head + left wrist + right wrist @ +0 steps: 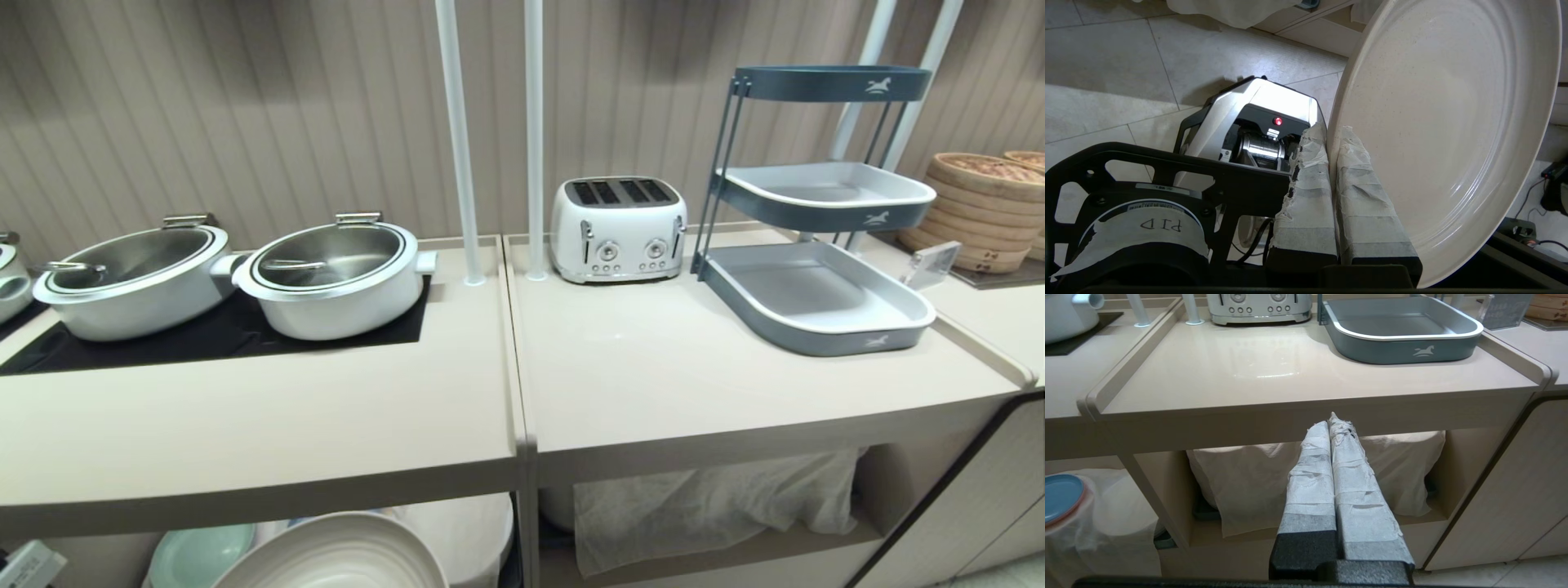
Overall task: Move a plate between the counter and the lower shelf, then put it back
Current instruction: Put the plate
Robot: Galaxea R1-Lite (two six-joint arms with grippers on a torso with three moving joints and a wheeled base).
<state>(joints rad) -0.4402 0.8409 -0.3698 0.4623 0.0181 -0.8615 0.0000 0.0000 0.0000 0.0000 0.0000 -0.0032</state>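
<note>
My left claw [1331,163] is clenched on the rim of the plate [1445,134], holding it tipped up on its edge in the air, down low in front of the desk [245,425] and not on the lower shelf [457,539]. I think I am in the middle of the job, because the plate sits on neither one, but I cannot tell which way it is going. My right claw [1333,428] is pressed shut with nothing in it, parked near the other bay.
</note>
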